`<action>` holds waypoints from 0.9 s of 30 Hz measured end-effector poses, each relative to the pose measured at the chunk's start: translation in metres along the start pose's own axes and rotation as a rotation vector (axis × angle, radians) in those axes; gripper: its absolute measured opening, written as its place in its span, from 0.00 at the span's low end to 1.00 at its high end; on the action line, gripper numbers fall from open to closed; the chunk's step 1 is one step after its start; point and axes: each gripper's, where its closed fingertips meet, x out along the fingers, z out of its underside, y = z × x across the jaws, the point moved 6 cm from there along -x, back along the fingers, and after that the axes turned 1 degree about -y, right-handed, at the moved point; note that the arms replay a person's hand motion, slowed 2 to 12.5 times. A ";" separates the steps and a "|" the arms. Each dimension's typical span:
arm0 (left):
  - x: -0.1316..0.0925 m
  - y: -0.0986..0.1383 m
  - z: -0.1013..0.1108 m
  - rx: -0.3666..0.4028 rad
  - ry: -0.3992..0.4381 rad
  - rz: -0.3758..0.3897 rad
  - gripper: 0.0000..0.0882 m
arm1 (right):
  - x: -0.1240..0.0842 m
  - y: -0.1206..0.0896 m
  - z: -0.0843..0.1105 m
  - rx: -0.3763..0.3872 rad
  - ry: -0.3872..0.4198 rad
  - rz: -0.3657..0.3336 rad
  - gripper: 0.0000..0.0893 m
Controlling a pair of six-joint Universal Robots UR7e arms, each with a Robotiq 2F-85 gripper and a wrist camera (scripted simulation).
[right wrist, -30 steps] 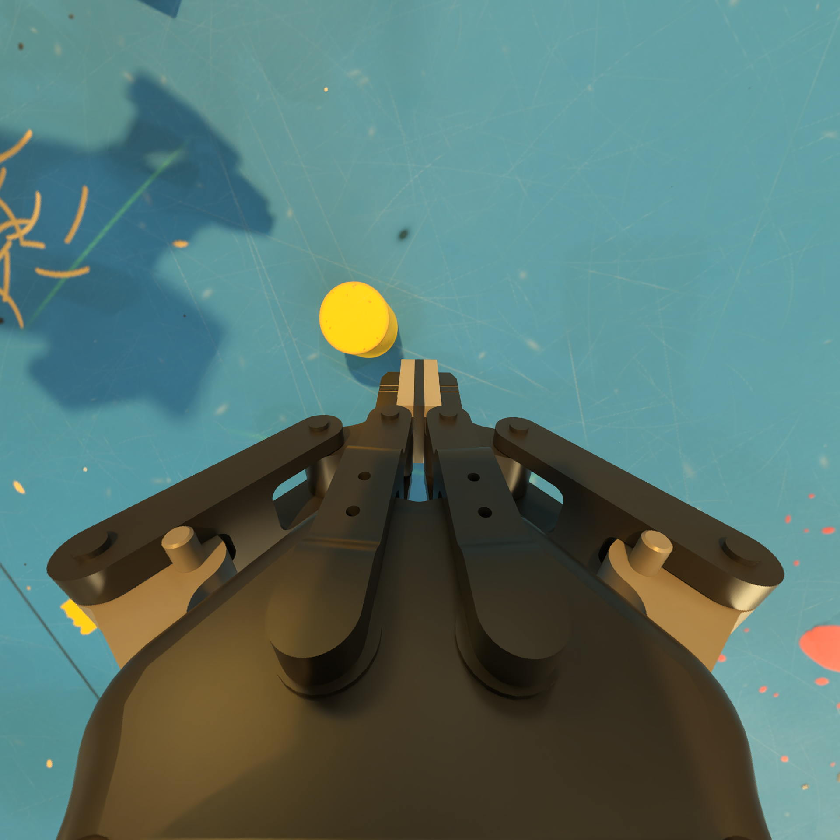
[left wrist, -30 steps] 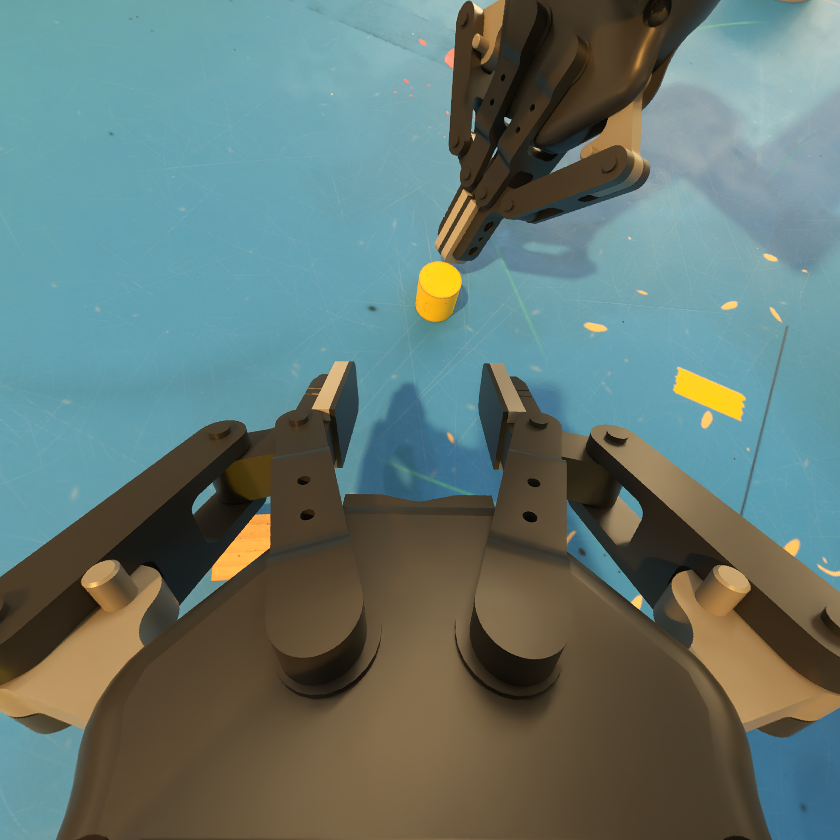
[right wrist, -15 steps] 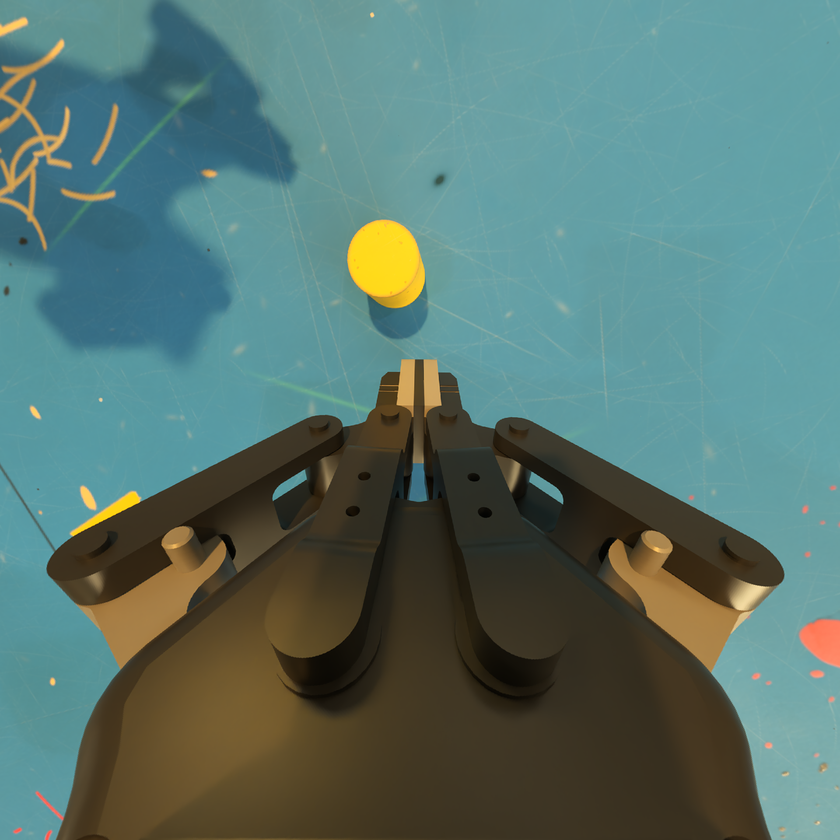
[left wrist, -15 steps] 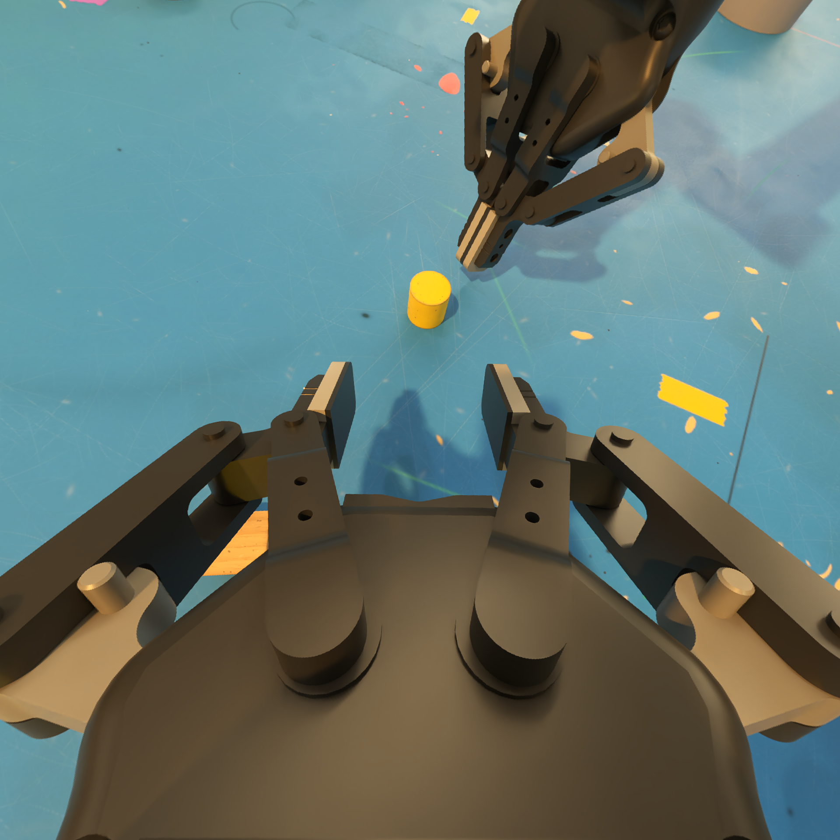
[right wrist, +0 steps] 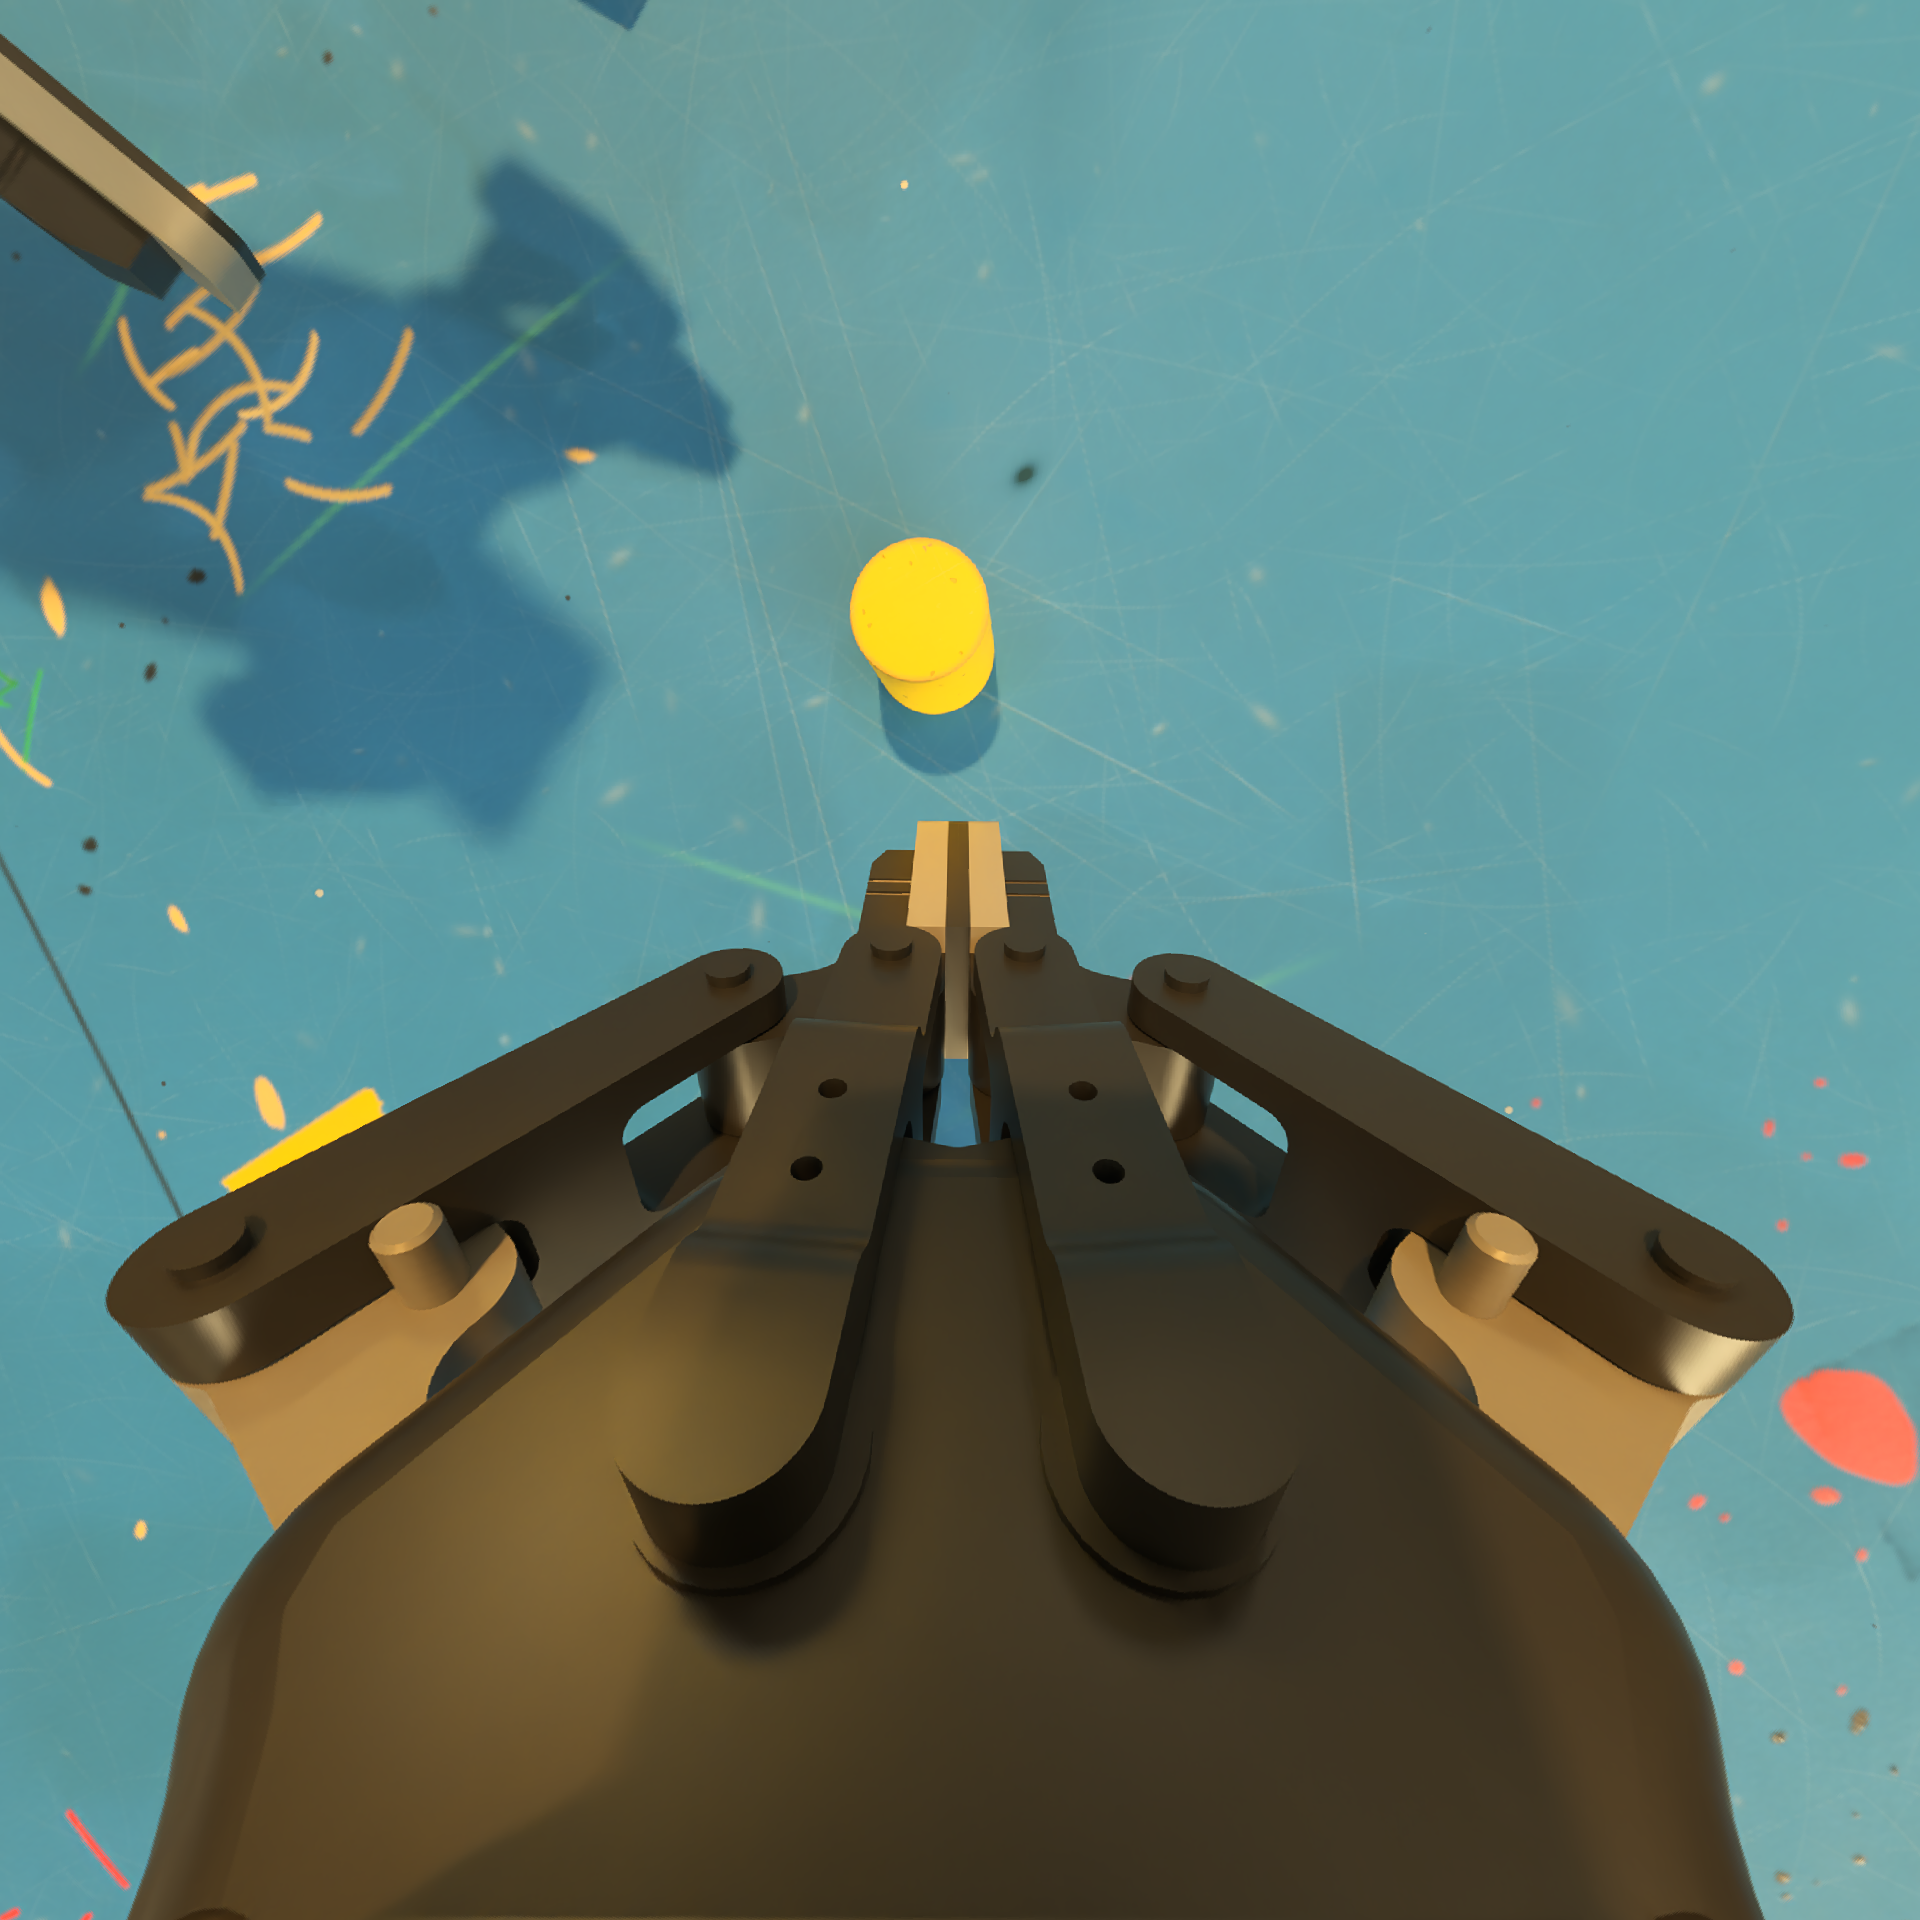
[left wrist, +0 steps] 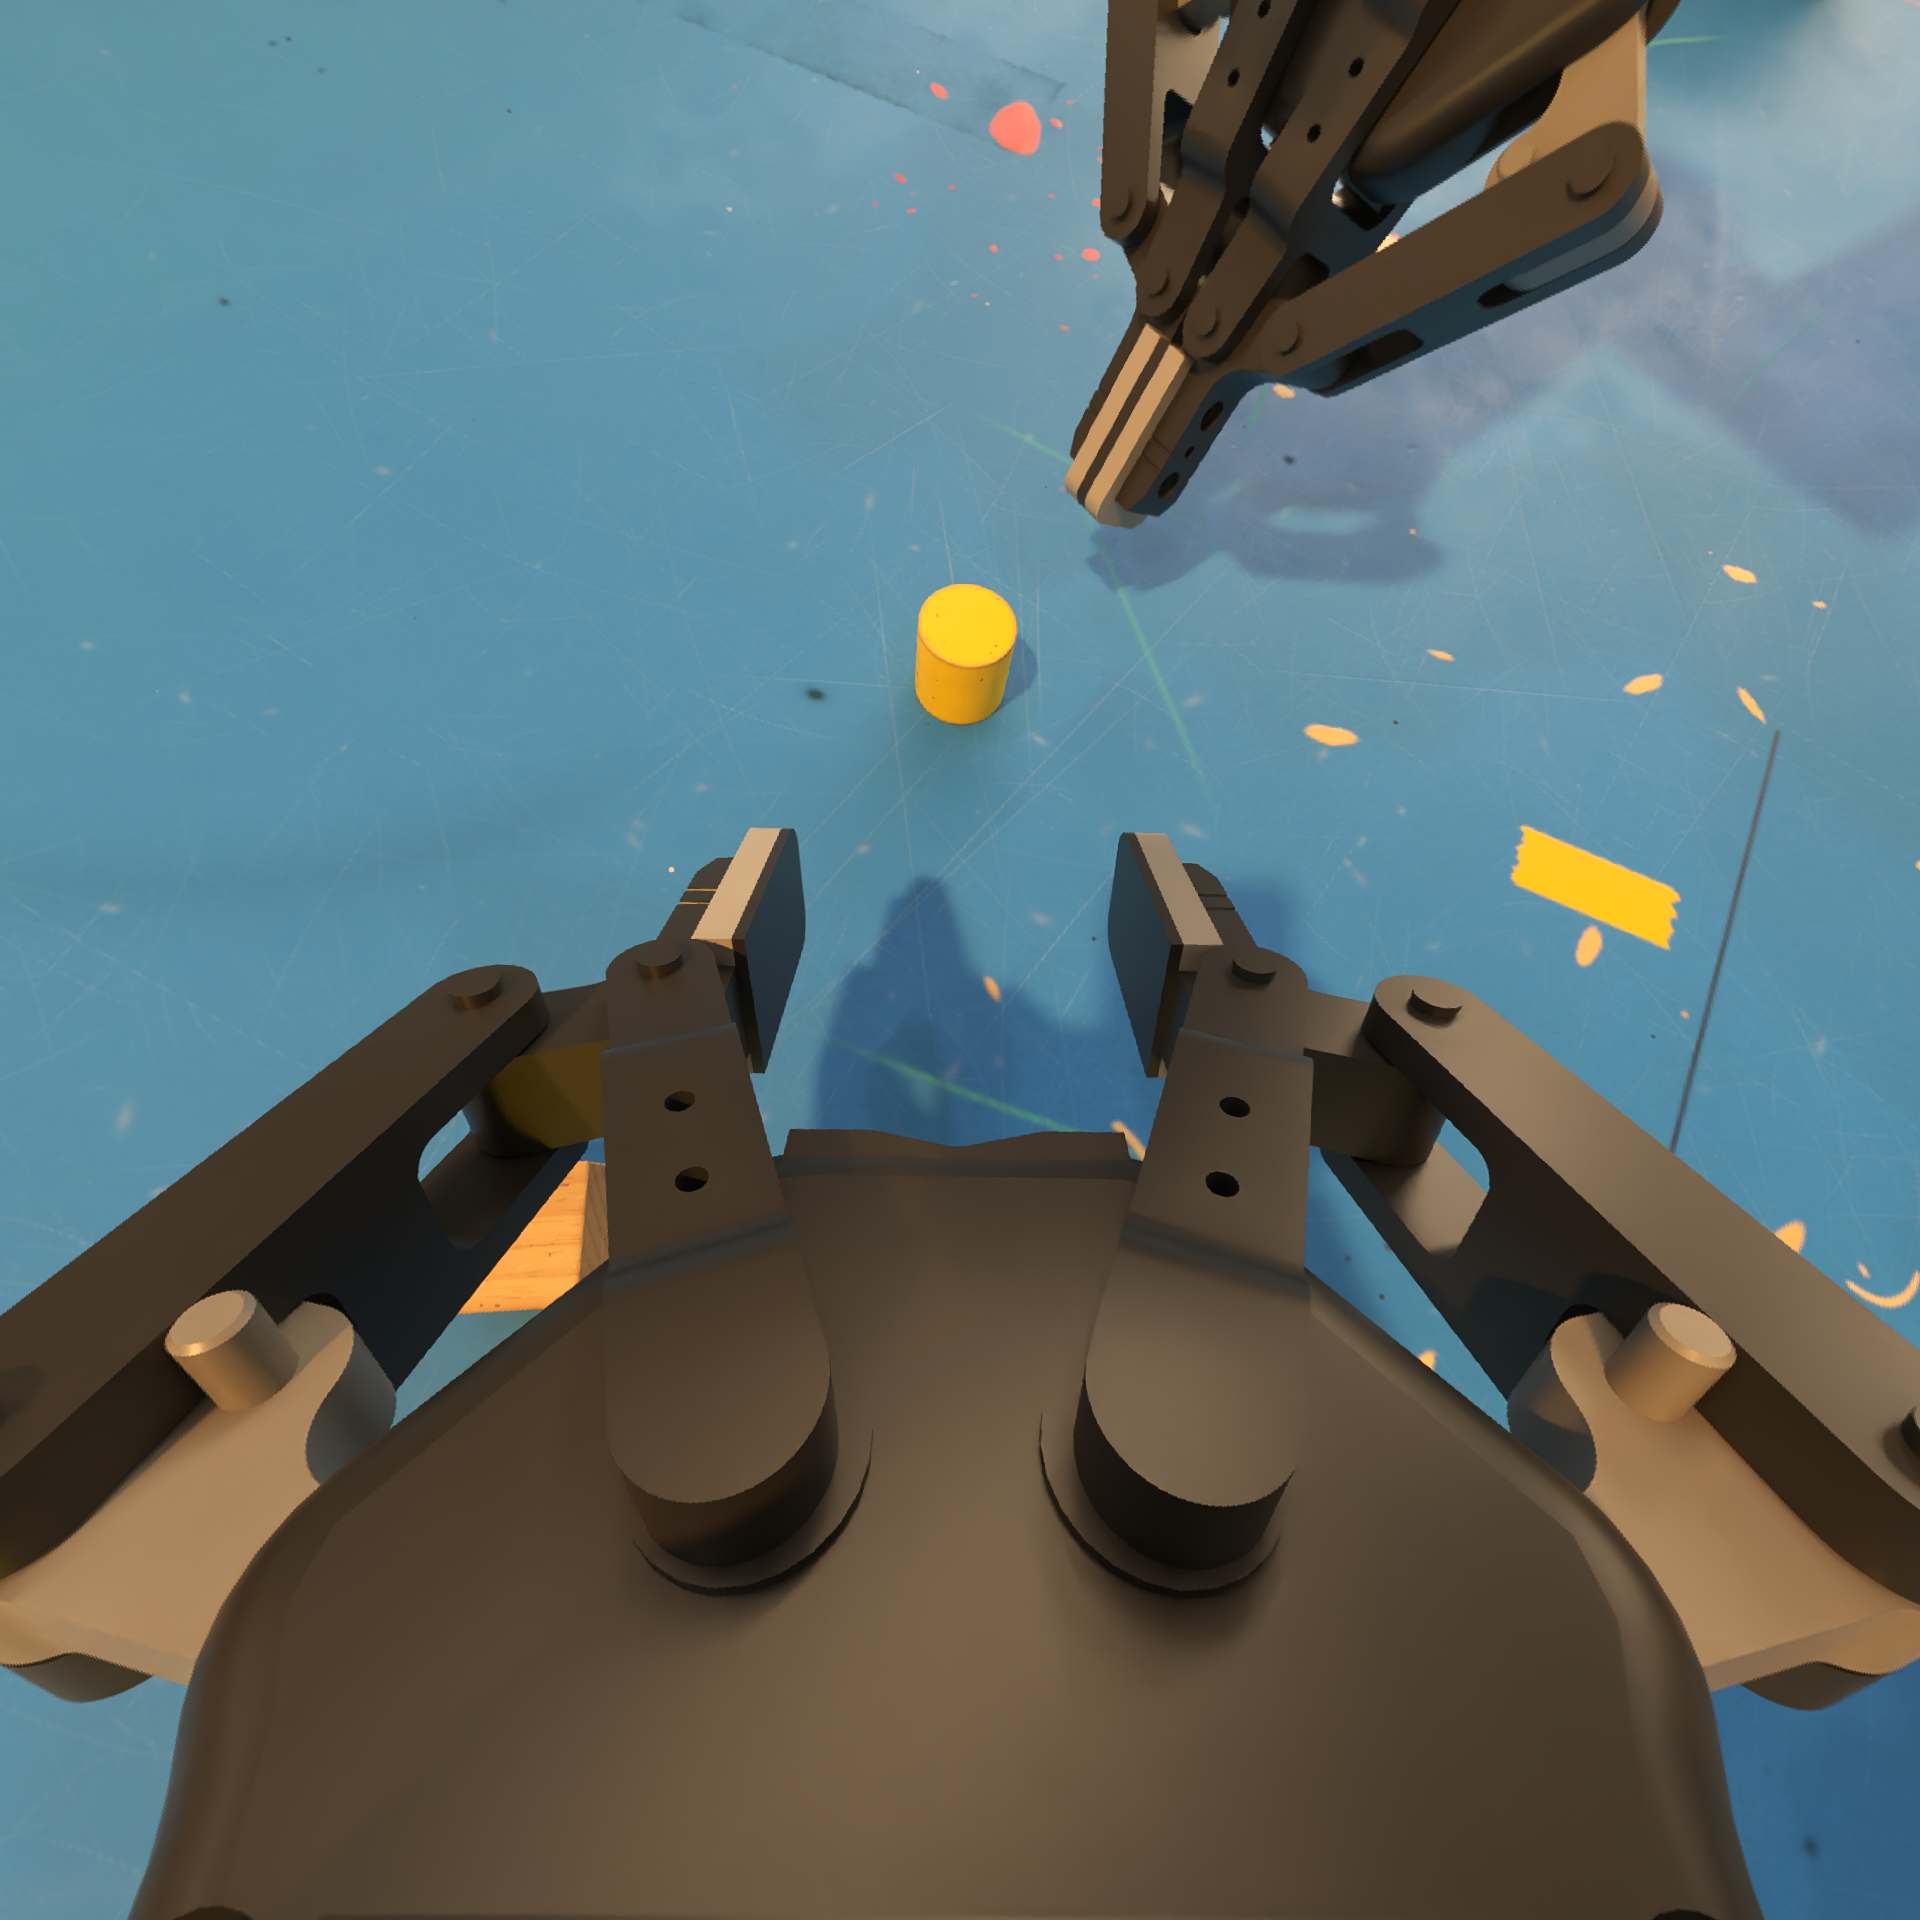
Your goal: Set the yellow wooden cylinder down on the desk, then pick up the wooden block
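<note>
The yellow wooden cylinder (left wrist: 963, 652) stands upright on the blue desk, apart from both grippers; it also shows in the right wrist view (right wrist: 923, 621). My left gripper (left wrist: 956, 914) is open and empty, short of the cylinder. The wooden block (left wrist: 540, 1242) lies low at the left, mostly hidden behind my left gripper's linkage. My right gripper (right wrist: 957, 847) is shut and empty, a little short of the cylinder; it shows in the left wrist view (left wrist: 1117, 473) beyond the cylinder to the right.
A yellow tape strip (left wrist: 1595, 886) lies on the desk at the right. Orange flecks and red paint spots (left wrist: 1015, 127) mark the surface. Orange shavings (right wrist: 223, 416) lie at the left of the right wrist view, under a part of the left gripper (right wrist: 125, 218).
My right gripper has drawn back from the cylinder, still shut. The left gripper stays open and has shifted slightly; the cylinder has not moved on the desk.
</note>
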 end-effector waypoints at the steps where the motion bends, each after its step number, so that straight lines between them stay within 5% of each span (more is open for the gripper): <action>1: 0.000 0.000 0.000 0.000 -0.001 0.001 0.60 | -0.002 0.000 0.000 0.001 0.006 0.002 0.00; 27: 0.006 0.004 0.004 0.023 -0.045 -0.010 0.60 | 0.000 0.012 0.012 0.074 0.044 0.041 0.00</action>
